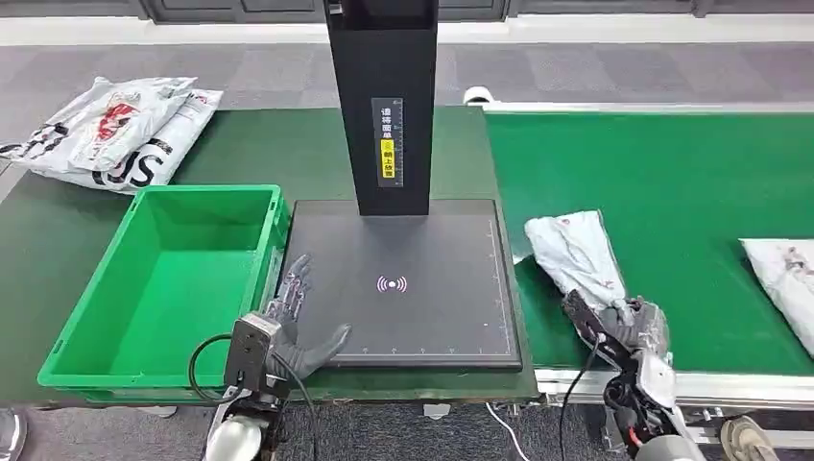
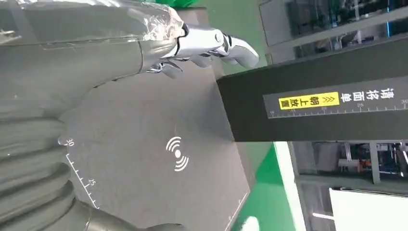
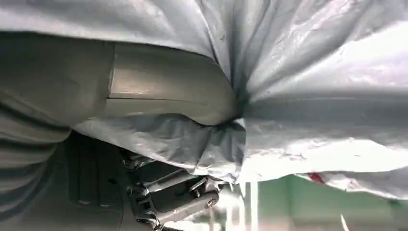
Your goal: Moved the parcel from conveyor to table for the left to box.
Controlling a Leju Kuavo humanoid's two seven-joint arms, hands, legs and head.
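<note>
Here the right hand [image 1: 614, 322] has its fingers closed into the near end of the grey parcel [image 1: 576, 252], the film bunched tight against the thumb in the right wrist view. The parcel is held above the green conveyor [image 1: 672, 173], at about three o'clock from the black scanner pad [image 1: 403, 317]. Lift well clear before swinging toward nine o'clock, or the slack bag may drag. The left hand [image 1: 298, 327] waits with fingers spread over the pad's edge beside the green box [image 1: 163, 288].
</note>
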